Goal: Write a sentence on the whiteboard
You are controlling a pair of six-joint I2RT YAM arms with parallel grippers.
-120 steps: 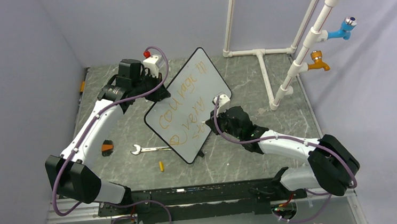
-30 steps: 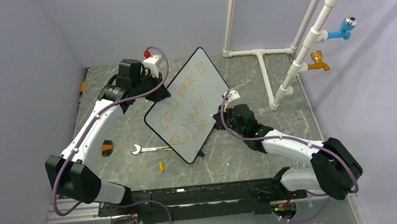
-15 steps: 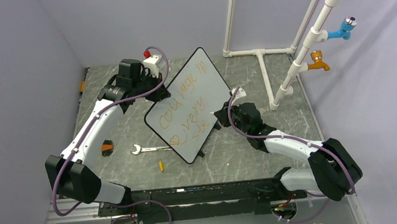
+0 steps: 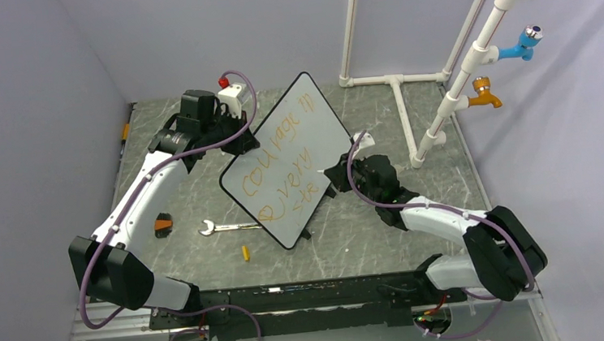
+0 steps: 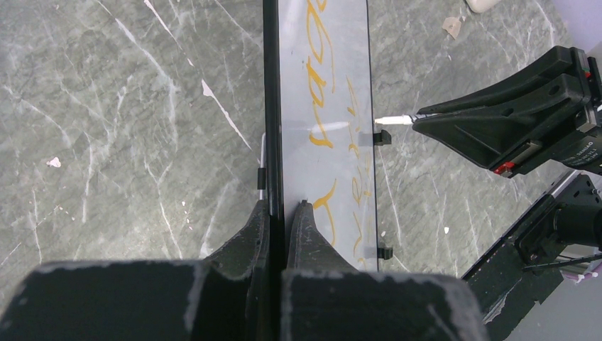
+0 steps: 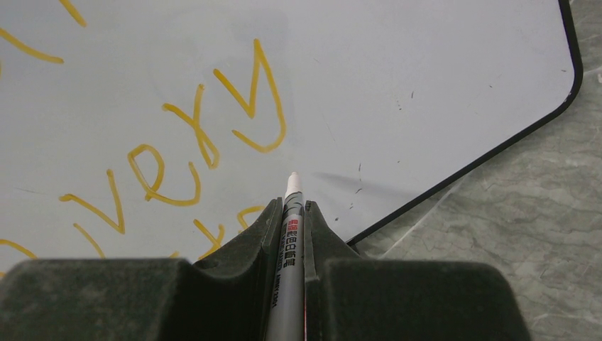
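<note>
The whiteboard (image 4: 315, 120) stands tilted on its edge, white with a thin black rim. My left gripper (image 4: 241, 147) is shut on its upper left rim; in the left wrist view the fingertips (image 5: 282, 206) pinch the black edge. The sentence (image 4: 282, 168) is orange handwriting in rows, and "very" (image 6: 206, 142) reads clearly in the right wrist view. My right gripper (image 4: 333, 170) is shut on a grey marker (image 6: 291, 234). The marker's white tip points at the whiteboard (image 6: 426, 85) just below the "y". I cannot tell whether the tip touches.
A silver wrench (image 4: 226, 226), a small yellow piece (image 4: 245, 253) and an orange-black object (image 4: 162, 224) lie on the marble table in front of the board. A white pipe frame (image 4: 408, 105) with a blue tap (image 4: 522, 43) and an orange tap (image 4: 484, 95) stands at the back right.
My right gripper has shifted slightly right and up along the board's right edge, still holding the marker. The left arm and the board have stayed put.
</note>
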